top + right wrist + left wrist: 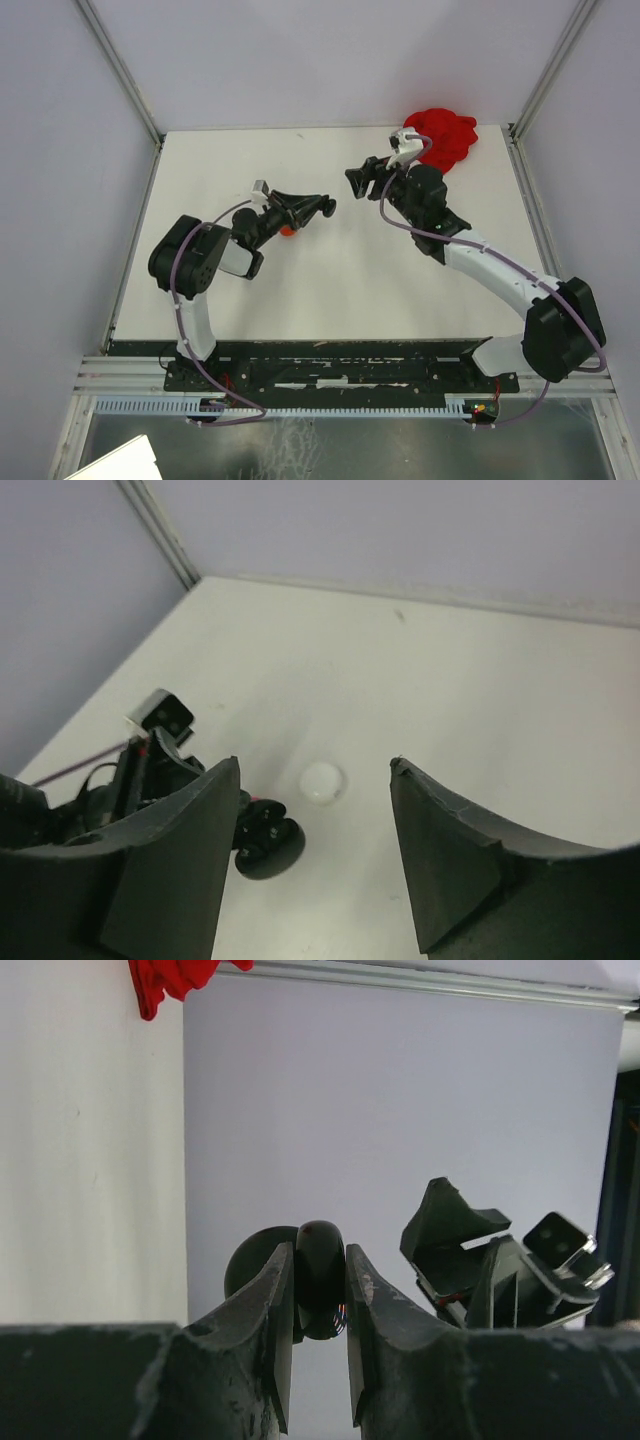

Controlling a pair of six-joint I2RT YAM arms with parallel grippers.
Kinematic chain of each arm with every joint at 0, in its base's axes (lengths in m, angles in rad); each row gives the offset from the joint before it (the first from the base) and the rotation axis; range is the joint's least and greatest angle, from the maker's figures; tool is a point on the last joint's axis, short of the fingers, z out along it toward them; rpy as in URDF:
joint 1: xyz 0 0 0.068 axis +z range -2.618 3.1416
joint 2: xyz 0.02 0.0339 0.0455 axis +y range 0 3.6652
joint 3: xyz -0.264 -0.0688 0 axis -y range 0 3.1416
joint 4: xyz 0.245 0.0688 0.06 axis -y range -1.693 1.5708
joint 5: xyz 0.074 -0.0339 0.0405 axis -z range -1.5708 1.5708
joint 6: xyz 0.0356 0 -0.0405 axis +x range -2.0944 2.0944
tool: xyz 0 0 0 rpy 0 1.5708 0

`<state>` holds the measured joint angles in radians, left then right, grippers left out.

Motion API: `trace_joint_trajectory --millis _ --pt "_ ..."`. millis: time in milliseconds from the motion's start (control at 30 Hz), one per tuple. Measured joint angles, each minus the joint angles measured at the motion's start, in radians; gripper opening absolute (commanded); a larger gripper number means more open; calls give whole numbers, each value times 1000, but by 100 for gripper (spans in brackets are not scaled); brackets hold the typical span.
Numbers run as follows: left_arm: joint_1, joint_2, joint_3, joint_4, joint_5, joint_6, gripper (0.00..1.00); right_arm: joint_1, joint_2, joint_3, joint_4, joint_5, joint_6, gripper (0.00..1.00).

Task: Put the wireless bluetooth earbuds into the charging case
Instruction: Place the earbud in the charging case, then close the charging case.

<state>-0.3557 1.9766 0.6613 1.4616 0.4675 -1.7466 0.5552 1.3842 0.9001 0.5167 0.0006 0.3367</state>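
Between pale lilac walls and aluminium corner posts [120,70] lies a matte white bench [330,290]. Near its middle, the left pincer [318,206] is clamped tight on a charging case [320,1270], a smooth, glossy black disc gripped on edge between scuffed dark fingers [262,1300]. Just under that pincer a small red-orange thing [288,231] sits half hidden, its shape unclear. No earbud can be told apart at this size. Near the bench's middle a round, white spot of reflected light shows, apart from both pincers. Further right, the right pincer [360,182] faces the case, near but not touching. Its blunt black wedges stand wide apart with nothing between them. At the far right corner lies crumpled red cloth [440,135].
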Motion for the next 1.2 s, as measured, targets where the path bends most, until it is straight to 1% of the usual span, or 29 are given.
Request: trace_joint_trajectory --millis 33,100,167,233,333,367,433,533,633,700,800,900,1200 --pt "0 -19 0 -30 -5 20 3 0 -1 61 -116 21 -7 73" --pt "0 -61 0 -89 -18 67 3 0 -1 134 -274 49 -19 77" --pt "0 -115 0 -170 -39 117 3 4 -2 161 -387 77 -27 82" --pt "-5 -171 -1 -259 -75 161 3 15 3 158 -481 113 -38 89" --pt "-16 -234 -8 -361 -132 191 3 50 24 119 -531 174 -61 100" --pt "-21 -251 -13 -394 -154 198 3 69 34 97 -531 199 -74 100" --pt "-33 -274 -22 -452 -198 204 3 118 55 43 -502 249 -110 99" --pt "-53 -296 -32 -540 -258 203 3 193 95 -59 -383 294 -172 100" --pt "-69 -311 -47 -606 -309 201 3 230 135 -135 -248 303 -215 100" --pt "-76 -321 -53 -646 -336 195 3 235 169 -153 -171 312 -238 100" --pt "-84 -338 -53 -712 -367 181 3 244 216 -155 -60 317 -269 100" --pt "-85 -355 -53 -762 -391 169 3 262 253 -148 12 319 -287 100" --pt "-85 -359 -51 -819 -410 149 3 315 385 -51 83 327 -306 100"
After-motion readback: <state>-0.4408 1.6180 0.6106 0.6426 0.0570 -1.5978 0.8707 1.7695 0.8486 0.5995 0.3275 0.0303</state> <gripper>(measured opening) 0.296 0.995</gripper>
